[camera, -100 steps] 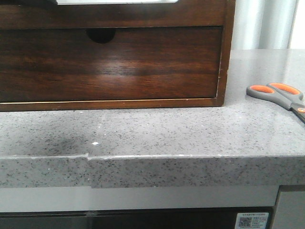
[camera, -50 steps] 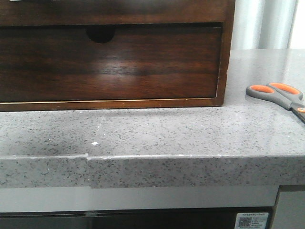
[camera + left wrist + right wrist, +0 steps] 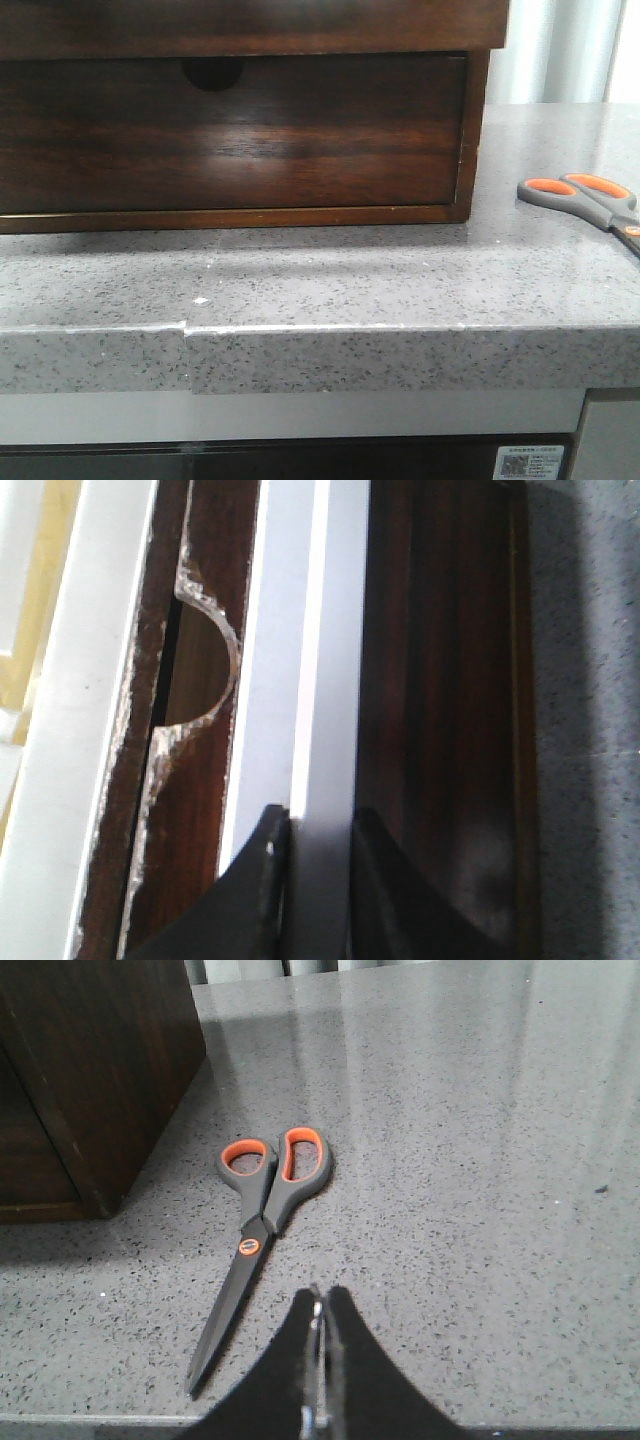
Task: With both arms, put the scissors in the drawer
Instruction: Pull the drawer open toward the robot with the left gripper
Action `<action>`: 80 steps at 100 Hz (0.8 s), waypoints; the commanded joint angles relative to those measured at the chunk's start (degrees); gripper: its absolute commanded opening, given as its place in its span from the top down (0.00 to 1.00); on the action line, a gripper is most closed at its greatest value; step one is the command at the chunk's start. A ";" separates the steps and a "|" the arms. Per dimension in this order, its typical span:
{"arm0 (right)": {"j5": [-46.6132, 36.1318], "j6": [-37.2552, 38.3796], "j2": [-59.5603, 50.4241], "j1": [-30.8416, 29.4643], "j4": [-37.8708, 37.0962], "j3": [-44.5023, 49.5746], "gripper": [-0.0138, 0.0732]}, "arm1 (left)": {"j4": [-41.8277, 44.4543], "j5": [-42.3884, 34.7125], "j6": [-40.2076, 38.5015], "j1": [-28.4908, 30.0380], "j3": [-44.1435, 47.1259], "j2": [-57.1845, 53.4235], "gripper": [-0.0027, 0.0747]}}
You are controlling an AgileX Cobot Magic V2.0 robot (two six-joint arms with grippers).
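Small white label (image 3: 528, 463) with a QR code and tiny print under the bench edge at lower right, too small to read.

Speckled grey stone bench (image 3: 400, 290), polished, with a seam notch in its front edge. On it, a glossy dark brown wooden box (image 3: 478, 130); set inside the frame, the drawer (image 3: 230, 135), wide, wood-grained, reflecting light, with a half-round finger notch (image 3: 211, 73) cut in the top edge of its front. The upper drawer looks partly pulled out in the front view.

Scissors (image 3: 258, 1235) flat on the bench, to the right of the box and apart from it: grey plastic handles, orange linings in the two oval loops, an orange pivot disc, dark blades closed together.

Right hand (image 3: 318, 1360) above the bench, just beside the blade end of the scissors, black fingers pressed together, holding nothing.

Left hand (image 3: 318, 880) at the box, black fingers slightly apart with a pale grey strip (image 3: 300, 680) between them; cannot tell whether gripping. Notch edge rough and chipped in that view.
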 commanded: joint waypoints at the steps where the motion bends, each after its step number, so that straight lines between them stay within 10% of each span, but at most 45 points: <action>1: -3.78 -0.09 1.23 -0.01 -0.03 -2.03 0.91 | -4.09 -1.28 -2.80 -2.76 -1.82 -2.30 0.99; 80: -3.12 -0.09 1.23 -0.01 -0.03 -2.03 0.91 | -8.34 11.60 -2.80 -24.53 0.68 -8.80 0.99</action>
